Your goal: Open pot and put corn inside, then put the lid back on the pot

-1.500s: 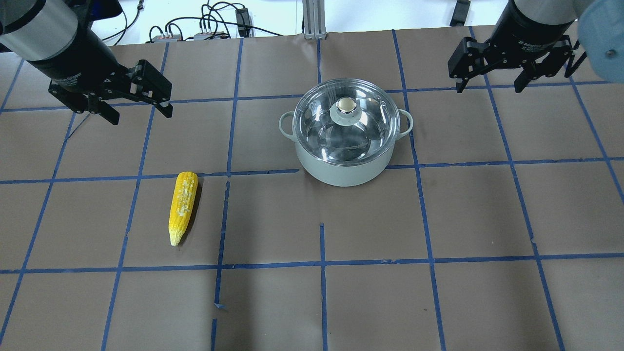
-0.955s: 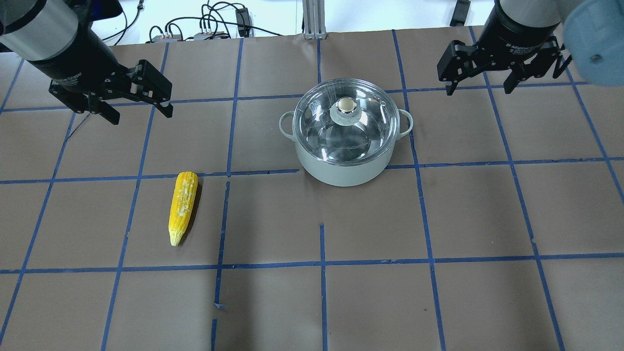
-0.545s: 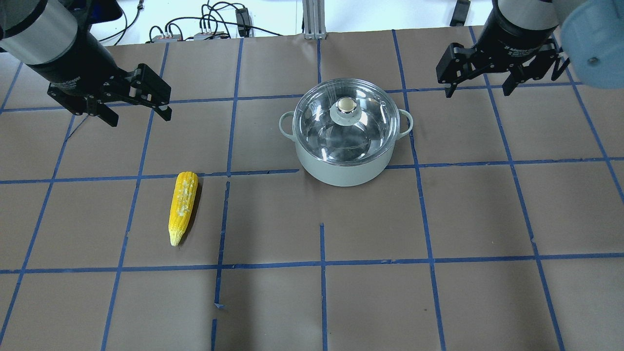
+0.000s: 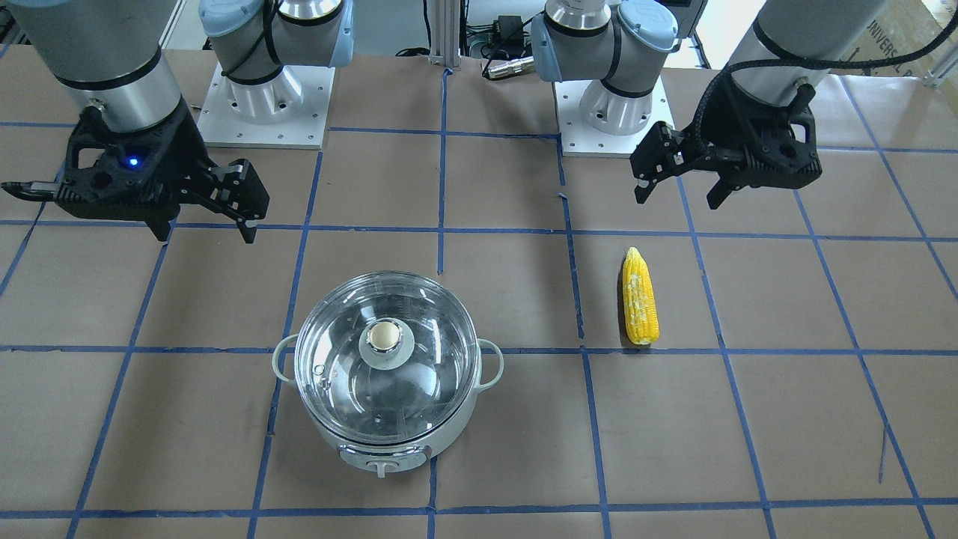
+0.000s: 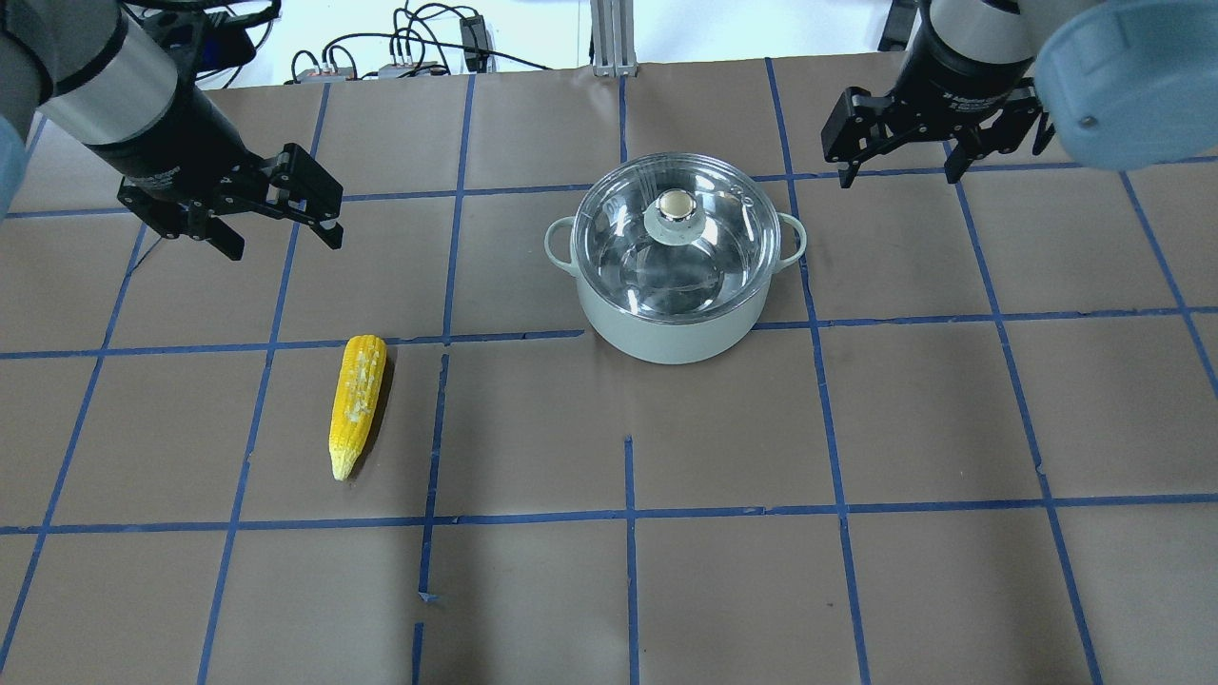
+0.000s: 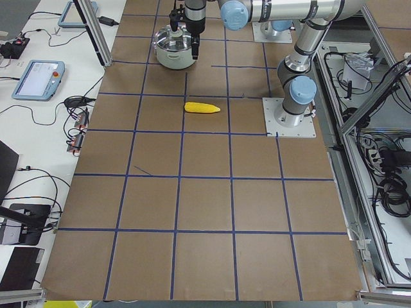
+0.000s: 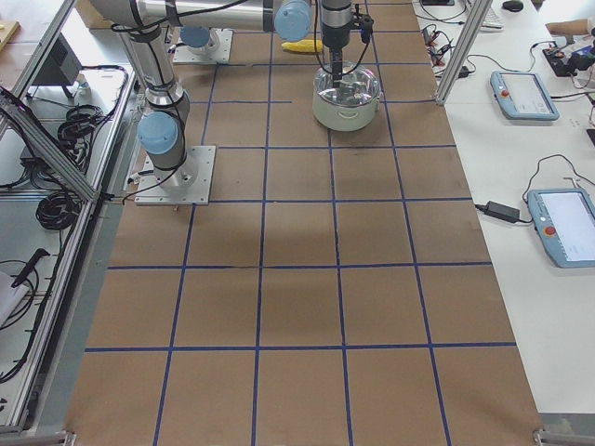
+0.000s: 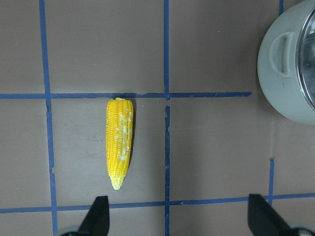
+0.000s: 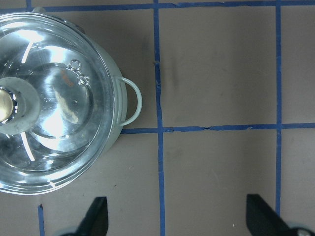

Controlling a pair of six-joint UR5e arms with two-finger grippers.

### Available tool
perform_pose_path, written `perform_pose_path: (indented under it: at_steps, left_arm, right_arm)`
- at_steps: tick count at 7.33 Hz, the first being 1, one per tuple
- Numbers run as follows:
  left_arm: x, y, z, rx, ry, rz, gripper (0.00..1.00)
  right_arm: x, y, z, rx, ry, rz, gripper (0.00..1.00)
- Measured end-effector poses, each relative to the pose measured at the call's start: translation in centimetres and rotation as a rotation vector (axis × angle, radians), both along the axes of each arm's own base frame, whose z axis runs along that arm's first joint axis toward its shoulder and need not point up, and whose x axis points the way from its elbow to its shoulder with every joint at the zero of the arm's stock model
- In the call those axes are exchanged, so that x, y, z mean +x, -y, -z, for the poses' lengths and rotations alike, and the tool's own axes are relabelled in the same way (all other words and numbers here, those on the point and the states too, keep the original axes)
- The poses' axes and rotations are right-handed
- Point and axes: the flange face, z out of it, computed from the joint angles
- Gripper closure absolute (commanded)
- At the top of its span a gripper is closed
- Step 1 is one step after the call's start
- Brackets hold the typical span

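On the surface, lid covers pot.
My right fingers and left fingers hang spread; corn lies at pot's eight o'clock. I'd centre right over the knob, then pinch.

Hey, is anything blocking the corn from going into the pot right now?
Yes. The glass lid sits on the pot, closing it, so the corn cannot go in yet. On the table between corn and pot, nothing else shows in the way.
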Motion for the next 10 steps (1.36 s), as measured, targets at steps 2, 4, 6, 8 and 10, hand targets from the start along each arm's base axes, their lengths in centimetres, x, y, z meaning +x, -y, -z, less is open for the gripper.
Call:
perform_pose_path:
  at_steps: [2,4,6,8,10]
  left_arm:
    - [-0.1,-0.2,5.2,-0.039,0.005,0.001,0.00]
    - [-0.2,-1.9,11.9,-0.115,0.018,0.048,0.00]
    - [1.5,-3.4,16.2,-0.150,0.036,0.125,0.00]
    - [4.4,-4.0,18.1,-0.142,0.049,0.205,0.00]
    - [5.7,-3.9,21.1,-0.146,0.055,0.229,0.00]
  right_arm:
    - [3.7,2.0,3.7,0.021,-0.010,-0.061,0.00]
    - [6.6,4.0,6.1,0.047,-0.010,-0.100,0.01]
    - [10.3,6.8,7.1,0.040,-0.009,-0.145,0.01]
    - [13.5,8.7,8.8,0.042,-0.002,-0.156,0.02]
    - [15.3,9.2,10.2,0.038,0.001,-0.169,0.02]
